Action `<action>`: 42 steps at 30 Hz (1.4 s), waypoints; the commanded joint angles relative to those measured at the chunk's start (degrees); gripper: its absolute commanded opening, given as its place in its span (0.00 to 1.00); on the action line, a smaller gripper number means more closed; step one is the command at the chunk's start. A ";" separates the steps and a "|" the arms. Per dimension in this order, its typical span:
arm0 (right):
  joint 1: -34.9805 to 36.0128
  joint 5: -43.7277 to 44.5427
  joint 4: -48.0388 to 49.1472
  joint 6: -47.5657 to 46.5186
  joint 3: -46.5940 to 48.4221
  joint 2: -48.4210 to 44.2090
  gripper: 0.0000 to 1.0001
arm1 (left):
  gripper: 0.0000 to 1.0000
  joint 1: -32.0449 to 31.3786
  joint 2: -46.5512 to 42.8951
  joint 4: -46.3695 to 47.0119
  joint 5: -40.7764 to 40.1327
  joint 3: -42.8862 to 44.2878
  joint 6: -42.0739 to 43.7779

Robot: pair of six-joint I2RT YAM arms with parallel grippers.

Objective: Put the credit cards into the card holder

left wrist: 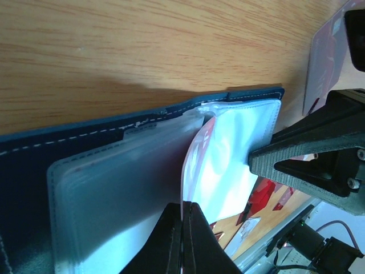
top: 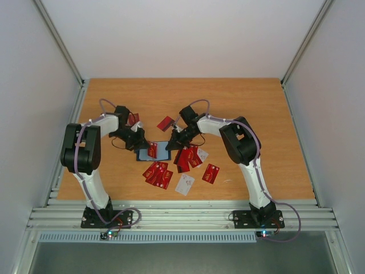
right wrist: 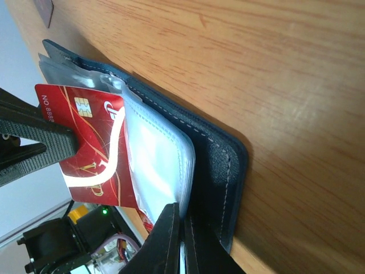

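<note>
Card holder lies open on the wood-grain table, centre, between the two arms. It has a navy leather-like cover with pale stitching along the rim, rounded corners and a stack of glossy clear plastic sleeves inside. Left gripper is pressed together, pinching a red card by its left end; the card is tilted up over the sleeves with its far end at a sleeve mouth, can't tell how deep it sits. The card is glossy red with a gold chip, a white curved stripe and gold swirls; "NO 88" is readable at the edge, the rest is cut off by the finger. The gold letters lower down are unclear. Right gripper is also pressed together, nipping the near-right edge of the sleeves, black ribbed fingers. More credit cards lie flat and loose just near and right of the holder, mostly red, overlapping in small piles. One white card lies nearest, and two red cards sit far of the holder.
</note>
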 commanded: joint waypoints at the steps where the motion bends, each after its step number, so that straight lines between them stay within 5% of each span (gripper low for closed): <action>1: 0.89 5.44 -2.94 -0.21 0.29 4.68 0.01 | 0.00 -0.68 2.19 -2.47 2.30 0.44 2.66; 23: 0.89 6.49 -6.66 -0.95 2.11 5.87 0.01 | 0.00 0.34 -3.80 2.72 10.25 -4.30 9.18; 33: 0.88 5.88 -7.33 -1.21 3.03 6.58 0.02 | 0.00 3.27 1.84 5.41 15.19 -6.45 8.58; 42: 0.87 6.66 -8.26 -1.66 4.12 6.87 0.01 | 0.00 3.93 0.70 -2.86 5.09 -5.43 7.21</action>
